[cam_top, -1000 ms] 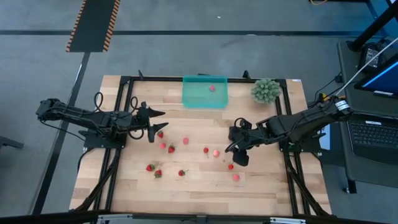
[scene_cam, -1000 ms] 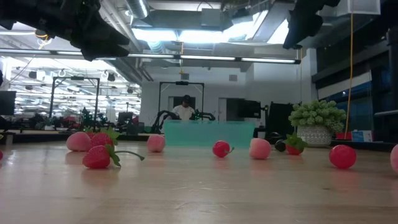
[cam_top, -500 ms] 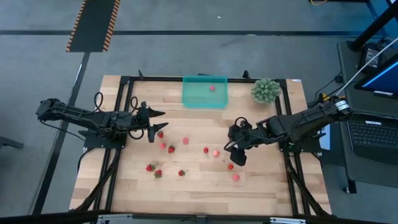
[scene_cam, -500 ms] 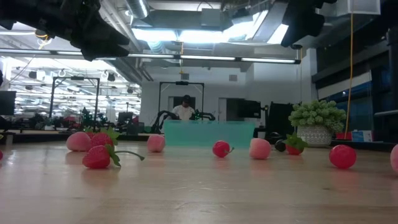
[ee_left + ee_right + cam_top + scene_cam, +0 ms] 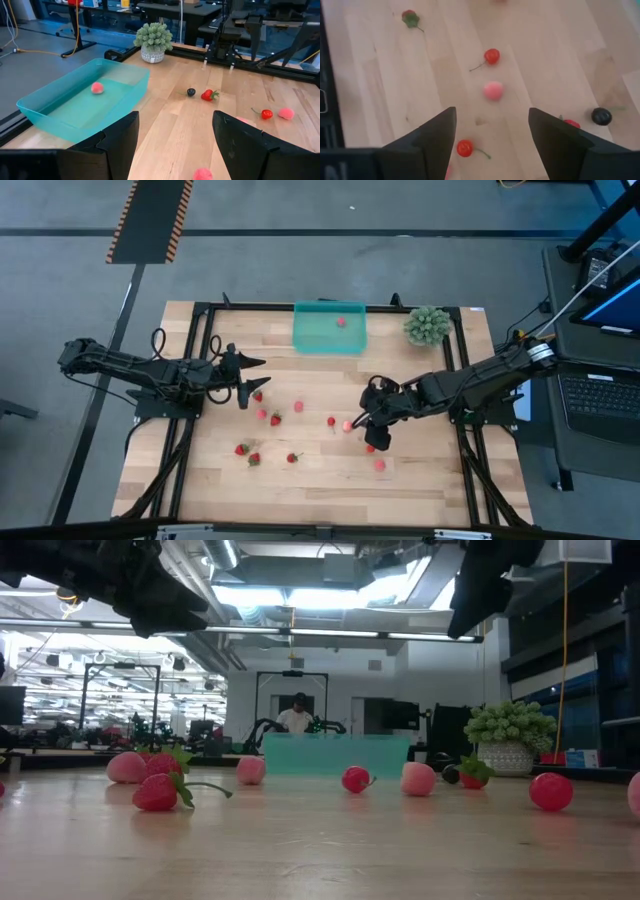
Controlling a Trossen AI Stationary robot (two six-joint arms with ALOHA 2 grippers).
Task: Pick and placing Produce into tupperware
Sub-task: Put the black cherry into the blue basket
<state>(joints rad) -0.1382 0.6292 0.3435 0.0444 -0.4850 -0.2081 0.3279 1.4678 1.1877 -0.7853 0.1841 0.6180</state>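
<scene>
Produce [image 5: 347, 425]: small rounded pieces in red and pink, some smooth and glossy, some with green leafy tops or thin stems, scattered over the pale wood-plank table [image 5: 300, 480]. One matte pink ball sits just ahead of the right gripper [image 5: 490, 137], framed between its two dark fingers; a red stemmed piece [image 5: 491, 56] lies beyond it, another red one [image 5: 465, 148] nearer the fingers, and a small dark berry [image 5: 601, 116] off to one side. The tupperware [image 5: 329, 328], a shallow translucent teal rectangle with rounded corners, stands at the far table edge, well apart from both grippers, with one pink piece [image 5: 97, 88] already inside.

Right gripper [image 5: 372, 430]: fingers spread, holding nothing, hanging over the middle of the table. Against the earlier frames it has slid toward the table's centre, closer to the pink piece (the spread of its fingers looks the same).

Left gripper [image 5: 247, 379]: fingers apart, empty, parked over the left side, unmoved since the earlier frames. The tupperware lies ahead of it and to one side, with a spiky green plant ball [image 5: 153, 38] in a pale pot further off.

No readable labels or writing on any item.
</scene>
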